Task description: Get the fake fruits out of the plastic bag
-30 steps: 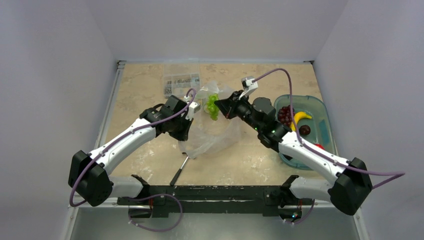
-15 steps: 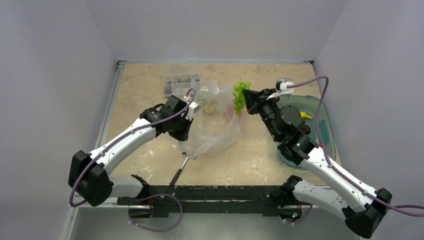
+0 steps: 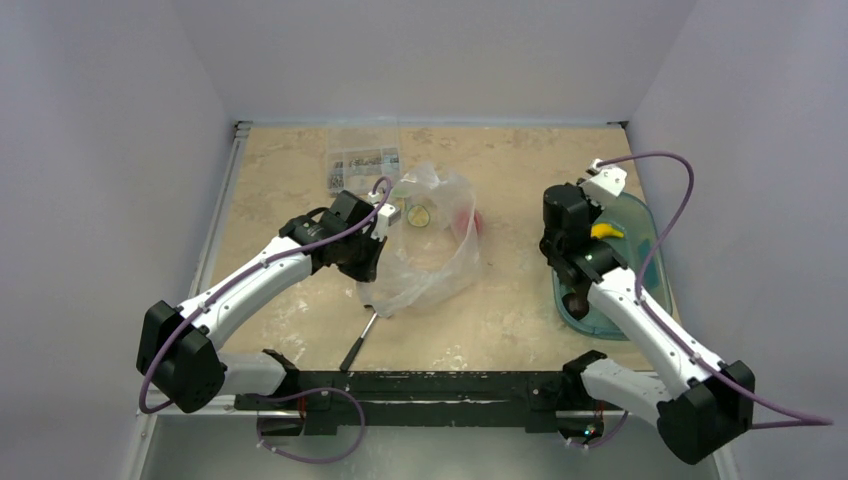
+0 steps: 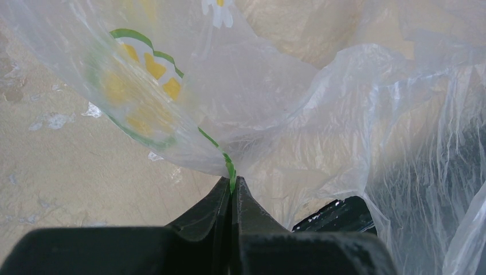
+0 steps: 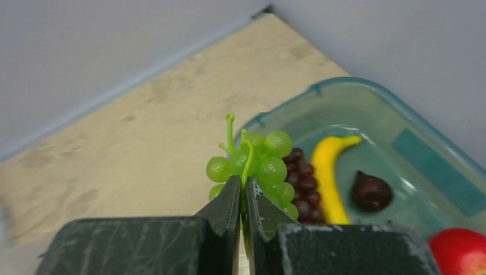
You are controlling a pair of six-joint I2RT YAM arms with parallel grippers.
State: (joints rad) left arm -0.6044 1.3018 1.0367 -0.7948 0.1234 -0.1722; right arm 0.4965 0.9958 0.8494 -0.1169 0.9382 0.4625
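My left gripper (image 4: 232,186) is shut on a pinched edge of the plastic bag (image 4: 286,86), right on its printed green line. From above, the plastic bag (image 3: 430,255) lies crumpled mid-table with the left gripper (image 3: 381,226) at its left side. A red fruit (image 3: 472,220) and a pale green piece (image 3: 420,214) show through it. My right gripper (image 5: 243,186) is shut on the stem of the green grape bunch (image 5: 261,163), held above the near-left rim of the teal container (image 5: 367,94). In the container lie purple grapes (image 5: 304,177), a banana (image 5: 328,172), a dark plum (image 5: 371,192) and a red fruit (image 5: 458,252).
A clear box of small parts (image 3: 362,160) stands at the back, behind the bag. A hammer (image 3: 360,342) lies near the front, below the bag. The teal container (image 3: 640,215) sits at the table's right edge, with the right arm (image 3: 572,225) over its left side.
The right arm has swung from the bag's mouth to the right, carrying the green grapes over to the teal container. The left arm has kept its hold on the bag.
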